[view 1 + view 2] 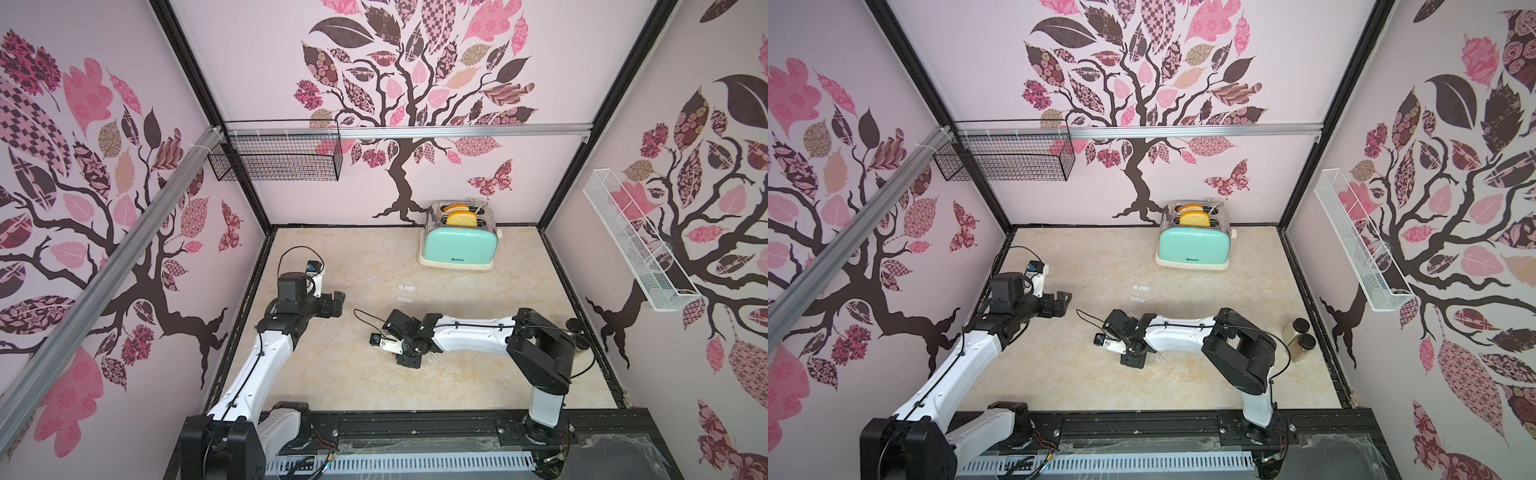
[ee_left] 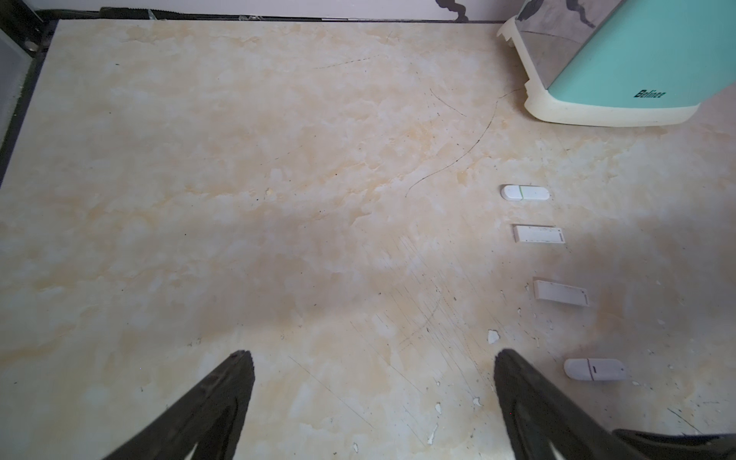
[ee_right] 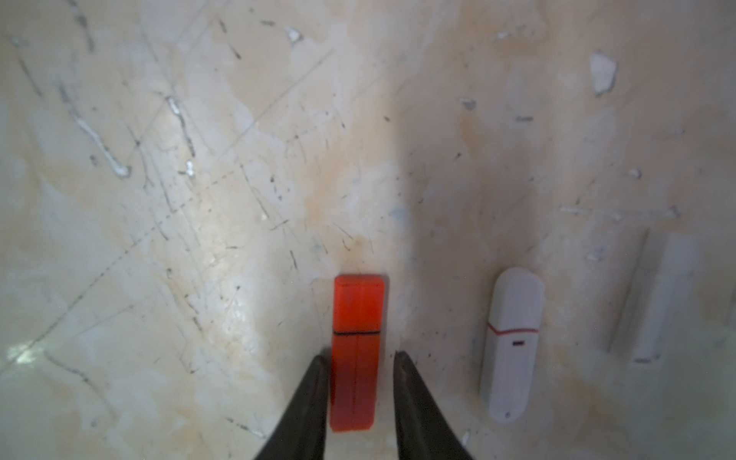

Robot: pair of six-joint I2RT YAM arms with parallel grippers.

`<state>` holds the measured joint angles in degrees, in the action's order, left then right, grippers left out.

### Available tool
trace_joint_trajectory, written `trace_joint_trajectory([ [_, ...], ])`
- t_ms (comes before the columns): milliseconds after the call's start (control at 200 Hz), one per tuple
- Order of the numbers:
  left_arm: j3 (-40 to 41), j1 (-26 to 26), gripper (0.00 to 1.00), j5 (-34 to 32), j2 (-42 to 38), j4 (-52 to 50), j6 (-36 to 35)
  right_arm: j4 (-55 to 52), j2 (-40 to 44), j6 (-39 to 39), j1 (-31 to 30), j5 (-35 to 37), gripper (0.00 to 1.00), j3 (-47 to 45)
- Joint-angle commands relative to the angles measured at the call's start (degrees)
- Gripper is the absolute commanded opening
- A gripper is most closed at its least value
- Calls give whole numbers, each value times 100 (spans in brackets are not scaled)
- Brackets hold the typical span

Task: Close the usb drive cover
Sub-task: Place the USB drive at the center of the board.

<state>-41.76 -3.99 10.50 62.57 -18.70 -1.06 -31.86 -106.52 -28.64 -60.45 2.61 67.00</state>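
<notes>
- Both top views: the right gripper [image 1: 409,358] is low over the bench [image 1: 332,374], pointing down. The orange usb drive is under it and mostly hidden here. The left gripper [image 1: 338,301] is raised, well apart from the right one, nothing in it. Small white sticks [image 1: 406,287] lie beyond the right gripper, toward the mint toaster [image 1: 459,245].
- Left wrist: the left gripper [image 2: 373,354] has its fingers spread wide, with only bare marbled bench between them. A row of four white drives [image 2: 538,233] lies off to one side of it, two rounded and two boxy.
- Right wrist: the orange usb drive [image 3: 356,354] lies flat on the bench, lengthwise between the right gripper [image 3: 360,355] fingers. The fingers are slightly apart and not clamped, with a narrow gap showing on at least one side.
- The cover [image 3: 359,304] is on the end away from the gripper. It looks seated: thin dark seam, no metal plug showing.
- Materials: the drive is smooth hard plastic, boxy with squared edges. The bench is glossy, scratched and chipped. A white rounded drive [image 3: 511,342] with a red band, capped, lies just beside the gripper.
- Step, as a judgement: the cover looks closed and the release is in hand.
- Next move: widen a little, then lift straight up. The light stick could drag on a fingertip or slide into its white neighbour.
</notes>
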Motion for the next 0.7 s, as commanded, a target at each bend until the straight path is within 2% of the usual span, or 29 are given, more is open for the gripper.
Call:
trace_joint_trajectory([
  [0, -35, 54, 98, -132, 167, 460, -192, -79, 209, 137, -46, -66, 49, -71],
  [120, 113, 165, 98, 149, 519, 1056, -219, -130, 563, 96, -16, 167, 57, -231],
  [180, 270, 212, 98, 132, 694, 1476, -228, -246, 827, 179, 57, 321, 58, -306],
  [440, 830, 427, 98, 188, 1297, 3069, -310, 642, 2829, 845, 658, 717, 76, -1469],
  [580, 974, 700, 98, 263, 1639, 3768, -212, 1528, 3665, 1344, 1256, 1527, 91, -2262],
  [610, 983, 735, 98, 238, 1711, 3890, -151, 1618, 3792, 1503, 1439, 1666, 99, -2390],
  [695, 983, 796, 98, 320, 1918, 4095, -52, 2106, 4134, 1927, 1940, 1882, 99, -2833],
])
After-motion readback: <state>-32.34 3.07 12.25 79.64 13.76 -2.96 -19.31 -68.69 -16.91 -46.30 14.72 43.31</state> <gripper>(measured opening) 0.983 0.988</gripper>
